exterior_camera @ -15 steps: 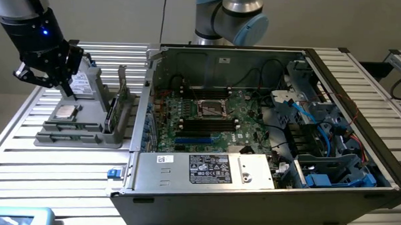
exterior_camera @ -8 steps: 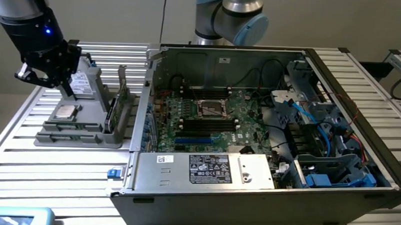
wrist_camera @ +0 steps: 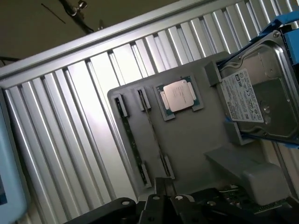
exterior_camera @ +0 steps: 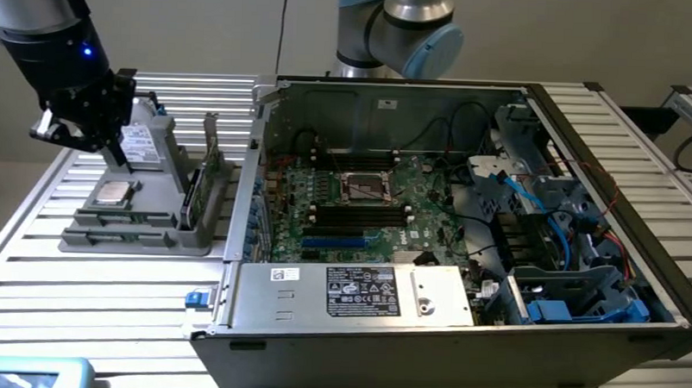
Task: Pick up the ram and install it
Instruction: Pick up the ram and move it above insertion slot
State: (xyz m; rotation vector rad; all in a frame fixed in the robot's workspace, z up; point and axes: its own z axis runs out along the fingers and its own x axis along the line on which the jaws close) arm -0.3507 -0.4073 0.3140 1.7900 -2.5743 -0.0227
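Barely started: pincer [exterior_camera: 117,156], pressed together and empty, hovers over the grey tray [exterior_camera: 103,237].
The ram [exterior_camera: 213,176] stands in it, uninstalled.

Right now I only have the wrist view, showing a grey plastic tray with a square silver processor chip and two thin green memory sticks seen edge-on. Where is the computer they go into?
Observer: An open metal computer case stands on the exterior view's right of the grey plastic tray, on the same slatted metal table.
Operator: Can you see the board inside?
Observer: Yes, a large green motherboard lies on the case floor, with long black slots beside its central socket.
Operator: And my gripper?
Observer: The black gripper, shut, hangs over the tray's side away from the case; the ram sticks stand upright on the side nearest the exterior camera.
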